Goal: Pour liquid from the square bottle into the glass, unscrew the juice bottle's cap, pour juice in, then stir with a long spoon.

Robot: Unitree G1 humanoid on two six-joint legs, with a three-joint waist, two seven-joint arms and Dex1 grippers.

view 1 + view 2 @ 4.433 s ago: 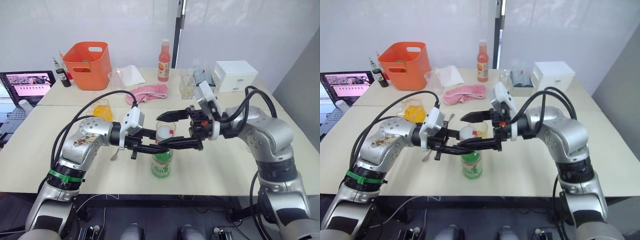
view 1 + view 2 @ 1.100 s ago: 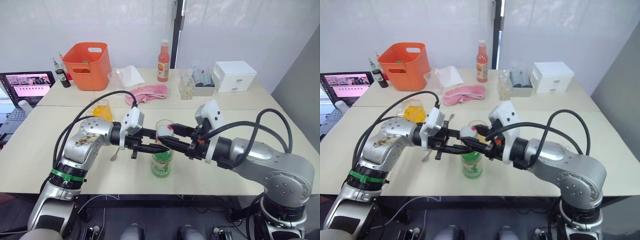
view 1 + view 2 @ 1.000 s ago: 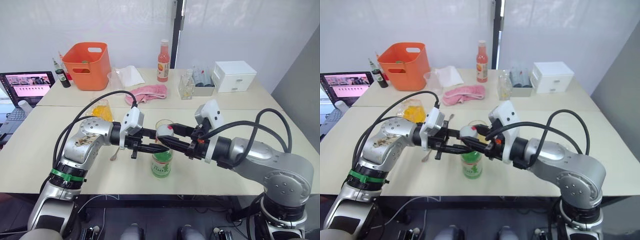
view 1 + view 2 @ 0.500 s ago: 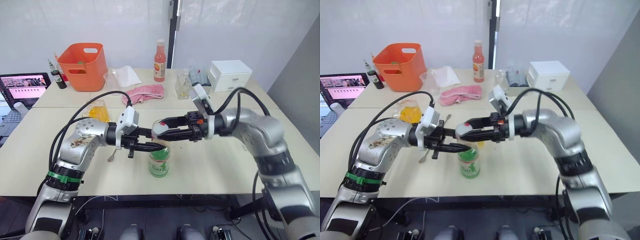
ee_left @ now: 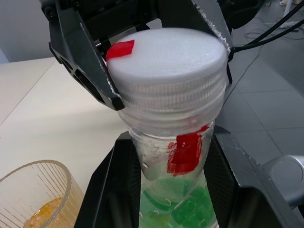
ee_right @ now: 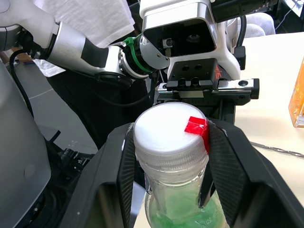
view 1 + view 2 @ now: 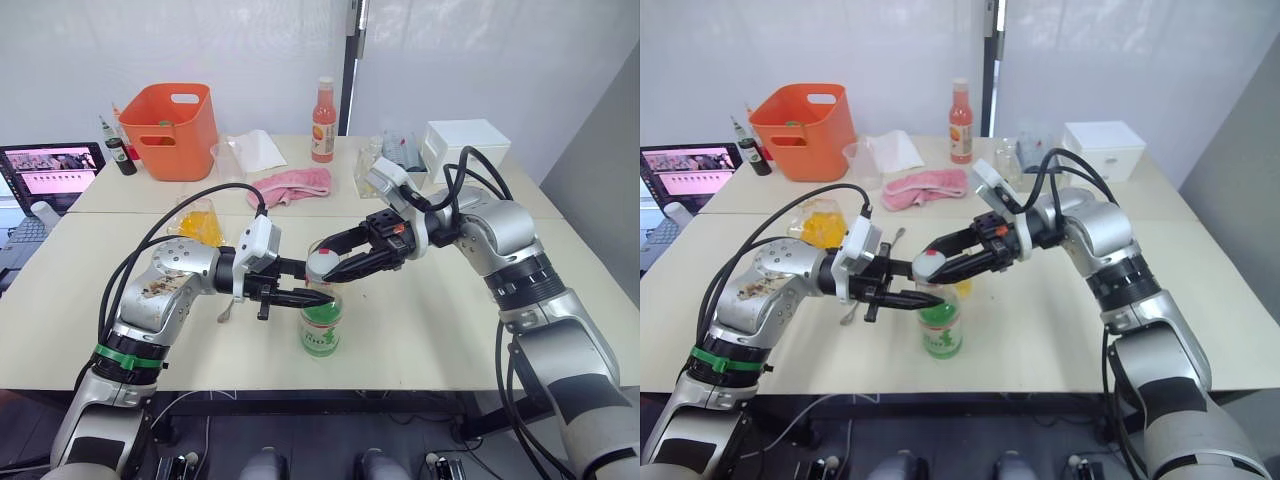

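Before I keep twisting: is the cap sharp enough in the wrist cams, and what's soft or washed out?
Left wrist view: the round white screw cap with a red mark is crisp and evenly lit; the ribbed clear glass and floor behind look soft. Right wrist view: cap sharp between the right tool fingers, its white top nearly featureless; background arm slightly soft. Head views: even light, no glare.

Two beige desks (image 7: 420,330) are set edge to edge. On the near one: juice bottle (image 7: 321,325) near the front edge, glass (image 7: 330,252) just behind it, square bottle (image 7: 203,222) and long spoon (image 7: 228,308) to the left. On the far desk: orange bin (image 7: 172,117), pink cloth (image 7: 291,185), red-orange bottle (image 7: 323,107), white box (image 7: 462,146), beaker (image 7: 229,160). A laptop (image 7: 50,165) is seen at far left.
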